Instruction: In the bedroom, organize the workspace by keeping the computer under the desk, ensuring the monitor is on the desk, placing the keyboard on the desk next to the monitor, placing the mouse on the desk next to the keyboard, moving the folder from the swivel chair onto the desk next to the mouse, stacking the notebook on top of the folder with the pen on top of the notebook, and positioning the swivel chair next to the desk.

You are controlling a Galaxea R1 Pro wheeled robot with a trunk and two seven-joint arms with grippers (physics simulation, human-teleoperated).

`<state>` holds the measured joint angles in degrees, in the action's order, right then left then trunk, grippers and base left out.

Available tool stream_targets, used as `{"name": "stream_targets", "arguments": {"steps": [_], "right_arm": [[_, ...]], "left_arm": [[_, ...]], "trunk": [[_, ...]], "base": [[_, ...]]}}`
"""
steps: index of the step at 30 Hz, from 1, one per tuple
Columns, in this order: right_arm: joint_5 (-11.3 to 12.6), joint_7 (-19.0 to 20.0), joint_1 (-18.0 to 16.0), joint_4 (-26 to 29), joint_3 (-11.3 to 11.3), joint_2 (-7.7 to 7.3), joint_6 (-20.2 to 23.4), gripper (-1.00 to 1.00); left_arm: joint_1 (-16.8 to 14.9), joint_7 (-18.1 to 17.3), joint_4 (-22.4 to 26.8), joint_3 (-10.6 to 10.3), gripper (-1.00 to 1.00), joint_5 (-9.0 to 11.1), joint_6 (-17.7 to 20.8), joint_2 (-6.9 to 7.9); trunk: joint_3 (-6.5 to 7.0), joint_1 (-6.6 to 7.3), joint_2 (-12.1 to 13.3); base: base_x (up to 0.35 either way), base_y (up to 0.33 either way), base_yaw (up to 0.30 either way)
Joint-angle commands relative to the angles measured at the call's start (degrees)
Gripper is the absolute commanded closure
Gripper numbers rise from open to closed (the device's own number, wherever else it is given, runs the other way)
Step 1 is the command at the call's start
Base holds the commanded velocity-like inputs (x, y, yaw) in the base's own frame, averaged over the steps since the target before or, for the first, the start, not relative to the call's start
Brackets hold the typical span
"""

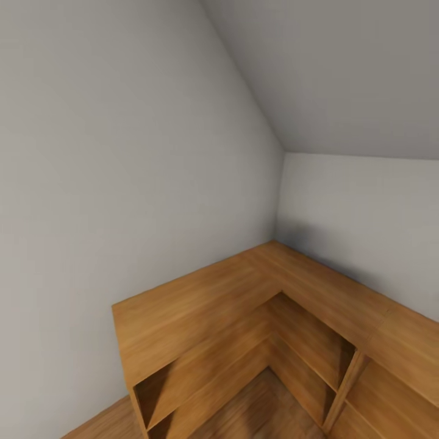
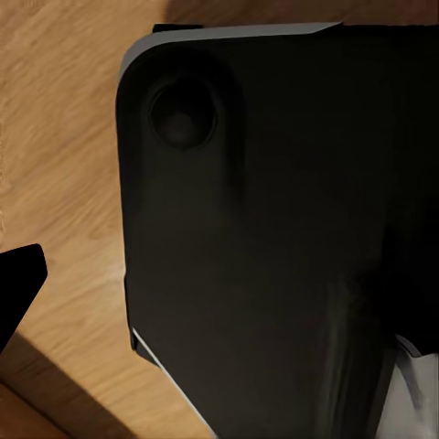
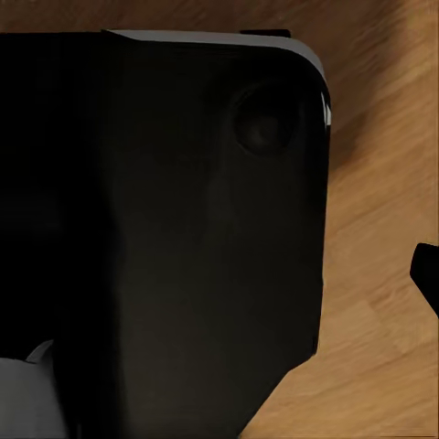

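Wooden corner shelf unit (image 1: pixel 244 317) against grey walls (image 1: pixel 122 152).

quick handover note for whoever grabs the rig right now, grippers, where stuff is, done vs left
Grippers: the wrist views look down on a dark robot body panel over the wooden floor; open or shut cannot be told.
Things: the head view faces a room corner with a light wooden shelf unit against grey walls. This is not the desk.
Done: nothing can be confirmed from here.
Left: find the desk, then judge every step of the setup.
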<state>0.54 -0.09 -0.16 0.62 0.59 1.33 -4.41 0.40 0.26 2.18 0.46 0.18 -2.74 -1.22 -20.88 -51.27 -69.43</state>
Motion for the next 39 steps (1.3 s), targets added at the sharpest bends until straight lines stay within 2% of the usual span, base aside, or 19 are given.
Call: {"name": "stream_targets", "arguments": {"steps": [1, 3, 7, 11, 12, 14, 15, 17, 18, 20, 21, 23, 24, 28, 30, 37, 39], "right_arm": [[0.24, -0.01, -0.02, 0.01, 0.07, 0.00, -0.17, -1.00], [0.79, -0.01, -0.02, 0.07, 0.07, 0.00, -0.16, -1.00], [3.46, 0.00, -0.02, 0.91, 0.36, 0.08, -0.26, -1.00], [8.05, 0.05, -0.02, 3.85, 0.94, 0.14, -0.52, -1.00], [10.65, 0.06, -0.02, 4.93, 1.48, 0.15, -1.26, -1.00], [13.51, 0.10, -0.02, 5.66, 2.04, 0.15, -2.63, -1.00], [16.32, 0.13, -0.02, 6.09, 2.42, 0.16, -4.63, -1.00], [18.85, 0.14, -0.02, 6.36, 2.66, 0.19, -7.02, -1.00], [20.93, 0.16, -0.02, 6.51, 2.80, 0.23, -9.57, -1.00], [22.44, 0.16, -0.02, 6.60, 2.88, 0.29, -11.97, -1.00], [23.44, 0.17, -0.02, 6.66, 2.96, 0.35, -14.08, -1.00], [24.11, 0.14, -0.02, 6.71, 3.03, 0.51, -15.83, -1.00], [24.57, 0.12, -0.02, 6.88, 3.10, 0.74, -17.27, -1.00], [25.32, 0.11, -0.02, 8.26, 3.39, 1.15, -19.91, -1.00], [25.56, 0.15, -0.07, 12.52, 3.45, 1.63, -21.66, -1.00], [25.64, 0.17, -0.10, 16.35, 3.38, 2.96, -22.93, -1.00], [25.37, 0.16, -0.10, 15.54, 3.24, 3.08, -23.06, -1.00]], "left_arm": [[0.04, 0.02, 0.10, 0.03, -1.00, 0.12, -0.08, -0.01], [0.04, 0.02, 0.10, 0.01, -1.00, 0.38, -0.08, -0.01], [0.04, 0.01, 0.18, -0.04, -1.00, 1.00, -0.09, -0.01], [0.04, 0.01, 0.96, -0.04, -1.00, 1.27, -1.45, -0.01], [0.04, 0.04, 1.69, 0.02, -1.00, 1.31, -3.08, -0.01], [0.04, 0.09, 2.32, 0.13, -1.00, 1.39, -4.94, 0.04], [0.04, 0.15, 2.82, 0.38, -1.00, 1.69, -6.41, 0.12], [0.04, 0.20, 3.35, 0.75, -1.00, 2.32, -7.39, 0.17], [0.04, 0.22, 4.26, 1.01, -1.00, 3.30, -8.03, 0.20], [0.04, 0.24, 5.61, 1.19, -1.00, 4.48, -8.57, 0.22], [0.04, 0.25, 7.32, 1.33, -1.00, 5.80, -8.90, 0.28], [0.04, 0.26, 9.15, 1.41, -1.00, 7.14, -9.04, 0.44], [0.04, 0.28, 11.03, 1.47, -1.00, 8.44, -9.07, 0.61], [0.10, 0.28, 14.56, 1.53, -1.00, 10.75, -8.26, 0.85], [0.12, 0.22, 15.98, 1.55, -1.00, 11.66, -6.21, 0.86], [0.04, 0.18, 16.36, 1.61, -1.00, 12.20, -5.16, 0.65], [0.04, 0.17, 15.86, 2.54, -1.00, 13.21, -5.62, 0.53]], "trunk": [[0.14, 0.22, 0.39], [0.50, 0.66, 1.19], [1.21, 1.54, 2.79], [1.83, 2.42, 4.40], [1.96, 2.64, 4.80], [2.22, 3.08, 5.60], [2.34, 3.30, 6.00], [2.59, 3.74, 6.80], [2.72, 3.96, 7.21], [2.97, 4.40, 8.01], [3.11, 4.62, 8.41], [3.38, 5.06, 9.21], [3.53, 5.28, 9.61], [4.20, 6.15, 11.22], [4.60, 6.59, 12.02], [6.08, 8.13, 14.83], [6.47, 8.57, 15.63]], "base": [[0.000, 0.000, -0.216], [0.000, 0.000, -0.230], [0.000, 0.000, -0.255], [0.000, 0.000, -0.266], [0.000, 0.000, -0.251], [0.000, 0.000, -0.246], [0.000, 0.000, -0.240], [0.000, 0.000, -0.240], [0.000, 0.000, -0.242], [0.000, 0.000, -0.244], [0.000, 0.000, -0.247], [0.000, 0.000, -0.249], [0.000, 0.000, -0.251], [0.000, 0.000, -0.252], [0.000, 0.000, -0.251], [0.000, 0.000, -0.250], [0.000, 0.000, -0.250]]}}
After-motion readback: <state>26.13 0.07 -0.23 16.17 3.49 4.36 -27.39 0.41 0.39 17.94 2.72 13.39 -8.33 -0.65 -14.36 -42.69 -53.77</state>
